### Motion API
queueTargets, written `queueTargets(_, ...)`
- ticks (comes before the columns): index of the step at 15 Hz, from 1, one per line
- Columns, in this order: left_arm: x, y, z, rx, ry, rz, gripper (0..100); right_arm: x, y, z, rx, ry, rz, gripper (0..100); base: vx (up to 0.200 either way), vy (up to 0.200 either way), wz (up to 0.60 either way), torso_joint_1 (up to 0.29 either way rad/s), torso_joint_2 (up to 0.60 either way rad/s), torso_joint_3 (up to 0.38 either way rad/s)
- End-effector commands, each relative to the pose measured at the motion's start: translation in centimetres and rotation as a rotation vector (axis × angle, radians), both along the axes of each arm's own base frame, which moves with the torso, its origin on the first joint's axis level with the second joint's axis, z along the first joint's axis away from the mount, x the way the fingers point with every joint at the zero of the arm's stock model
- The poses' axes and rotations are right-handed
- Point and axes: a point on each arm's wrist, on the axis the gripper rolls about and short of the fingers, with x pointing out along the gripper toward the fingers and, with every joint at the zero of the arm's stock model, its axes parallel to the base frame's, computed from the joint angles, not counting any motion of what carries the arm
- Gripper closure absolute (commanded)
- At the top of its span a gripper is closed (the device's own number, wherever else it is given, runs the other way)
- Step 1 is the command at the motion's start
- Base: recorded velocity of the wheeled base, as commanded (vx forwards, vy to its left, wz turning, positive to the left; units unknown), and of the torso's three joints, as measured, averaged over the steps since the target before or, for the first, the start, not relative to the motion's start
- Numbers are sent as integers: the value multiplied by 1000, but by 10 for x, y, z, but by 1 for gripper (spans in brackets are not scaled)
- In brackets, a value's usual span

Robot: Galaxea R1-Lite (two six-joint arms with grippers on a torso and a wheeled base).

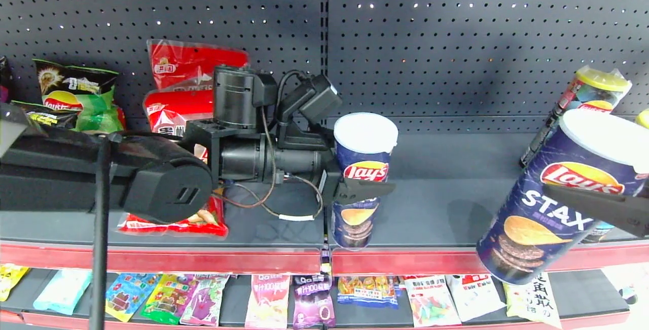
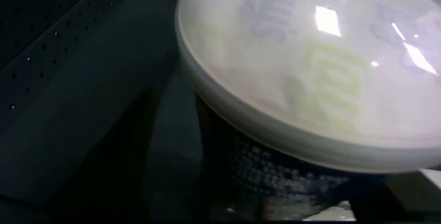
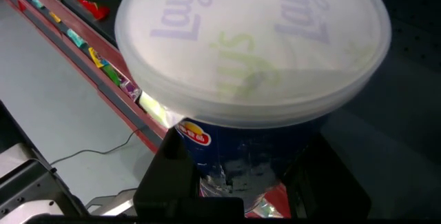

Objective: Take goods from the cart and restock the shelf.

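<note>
Two dark blue chip cans with white lids are in front of me. My left gripper [image 1: 363, 189] is open around one can [image 1: 361, 178], which stands upright at the front edge of the grey shelf [image 1: 441, 208], near its middle. Its lid [image 2: 317, 65] looms close in the left wrist view. My right gripper [image 1: 601, 207] is shut on the second can [image 1: 552, 203], held tilted in the air over the shelf's front right edge. In the right wrist view its lid [image 3: 255, 45] sits above the dark fingers [image 3: 172, 179] clamping the can body.
Red snack bags [image 1: 177, 97] and green-black chip bags [image 1: 76, 99] fill the shelf's left part behind my left arm. A yellow-lidded can [image 1: 583, 104] leans at the back right. Bare shelf lies between the two chip cans. Several small packets [image 1: 284, 299] line the lower shelf.
</note>
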Motion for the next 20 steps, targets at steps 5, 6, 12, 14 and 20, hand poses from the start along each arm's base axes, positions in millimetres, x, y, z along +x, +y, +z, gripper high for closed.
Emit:
queueTargets(5,-5,9,-11,10,17,15,0,60,30,17,-13,39,76,100,0,0,0,0,0,0)
queueTargets(6,-9,13,-11,14,25,20,0,72,36,21,-13,39,85,100,0,0,0,0,0,0)
queueTargets(12,-20,41,-5,14,27,73,0,126,69,23,-18,64,138,100,0,0,0,0,0,0)
queueTargets(14,-23,45,-5,15,29,77,0,142,78,24,-17,61,146,100,0,0,0,0,0,0)
queueTargets(20,-44,72,-7,27,46,122,0,166,109,18,-9,81,209,100,0,0,0,0,0,0)
